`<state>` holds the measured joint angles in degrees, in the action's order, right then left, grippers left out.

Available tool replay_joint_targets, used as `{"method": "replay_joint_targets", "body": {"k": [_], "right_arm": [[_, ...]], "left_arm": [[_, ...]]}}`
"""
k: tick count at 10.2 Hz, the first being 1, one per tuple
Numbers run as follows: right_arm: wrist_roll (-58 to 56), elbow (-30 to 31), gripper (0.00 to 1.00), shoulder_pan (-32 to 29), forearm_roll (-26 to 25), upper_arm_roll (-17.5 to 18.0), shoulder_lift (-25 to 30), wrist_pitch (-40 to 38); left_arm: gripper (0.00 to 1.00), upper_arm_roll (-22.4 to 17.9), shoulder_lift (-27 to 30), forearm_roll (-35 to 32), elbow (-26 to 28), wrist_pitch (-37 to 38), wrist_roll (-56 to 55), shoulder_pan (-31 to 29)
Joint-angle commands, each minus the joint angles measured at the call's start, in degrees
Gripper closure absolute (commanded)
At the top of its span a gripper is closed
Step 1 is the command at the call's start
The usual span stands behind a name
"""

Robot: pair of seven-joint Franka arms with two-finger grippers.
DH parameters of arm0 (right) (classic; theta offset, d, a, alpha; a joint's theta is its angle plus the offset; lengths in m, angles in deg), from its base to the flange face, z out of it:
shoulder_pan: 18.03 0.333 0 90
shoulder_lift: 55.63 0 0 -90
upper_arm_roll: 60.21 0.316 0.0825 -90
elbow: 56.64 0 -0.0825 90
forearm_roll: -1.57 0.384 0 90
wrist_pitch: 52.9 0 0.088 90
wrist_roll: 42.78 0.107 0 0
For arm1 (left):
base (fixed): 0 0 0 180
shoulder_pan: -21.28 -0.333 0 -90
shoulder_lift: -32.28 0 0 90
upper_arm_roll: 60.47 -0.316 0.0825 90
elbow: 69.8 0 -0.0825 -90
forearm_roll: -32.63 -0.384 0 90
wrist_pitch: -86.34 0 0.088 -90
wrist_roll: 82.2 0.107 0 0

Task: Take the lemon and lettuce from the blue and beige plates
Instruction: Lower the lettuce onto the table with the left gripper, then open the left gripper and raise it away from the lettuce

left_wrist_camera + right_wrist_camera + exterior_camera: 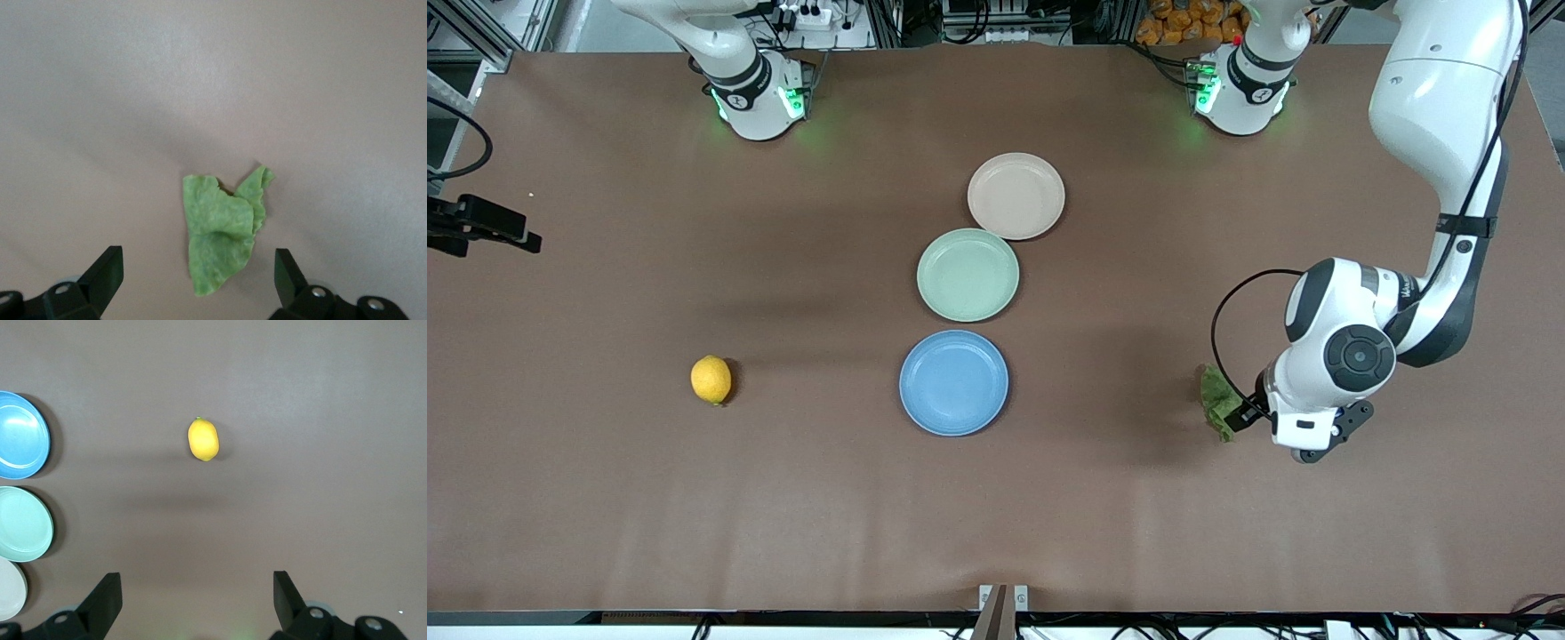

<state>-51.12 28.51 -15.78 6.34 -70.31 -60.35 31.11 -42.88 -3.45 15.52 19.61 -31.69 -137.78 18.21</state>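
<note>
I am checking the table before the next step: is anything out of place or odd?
Nothing looks damaged or spilled. The lemon and the lettuce lie on the bare table, while all three plates are empty. The left hand is open over the lettuce.

robotics lab, two white franka arms (1423, 293) bolted to a brown-covered table (605, 498), aluminium framing (480, 27), power strip (809, 13) and cables past the bases, camera mount (1003, 609) at the near edge
</note>
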Motion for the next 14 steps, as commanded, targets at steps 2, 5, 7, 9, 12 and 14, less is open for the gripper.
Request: {"method": "replay_joint_targets", "body": {"k": [2, 5, 7, 9, 12, 14], "right_arm": [[1.40, 2.39, 0.00, 0.92, -0.64, 0.17, 2.52, 1.07], [2.10, 0.28, 0.00, 1.10, -0.99, 0.35, 2.35, -1.48], [2.80, -0.51, 0.00, 2.76, -6.06, 0.87, 2.26, -2.09], [2.98, -0.86, 0.00, 2.77, -6.62, 1.14, 2.26, -2.71], [3.07, -0.86, 0.00, 2.77, -6.44, 1.14, 1.82, -2.72], [3.07, -0.86, 0.00, 3.12, -6.53, 1.05, 1.73, -2.63]], "left_arm": [[0.00, 1.40, 15.29, 7.57, 16.97, -2.10, 13.51, -3.16], [0.00, 0.96, 28.83, 13.15, 28.59, -2.47, 24.08, -3.08], [0.00, -0.70, 33.16, 14.38, 29.24, -2.38, 31.37, -1.33], [0.00, -4.56, 36.16, 14.39, 28.45, -1.85, 34.04, 3.14], [0.00, -4.75, 37.14, 15.97, 21.88, 3.83, 40.51, 3.51], [0.00, -4.75, 37.22, 16.41, 15.56, 10.69, 42.65, 3.34]]}}
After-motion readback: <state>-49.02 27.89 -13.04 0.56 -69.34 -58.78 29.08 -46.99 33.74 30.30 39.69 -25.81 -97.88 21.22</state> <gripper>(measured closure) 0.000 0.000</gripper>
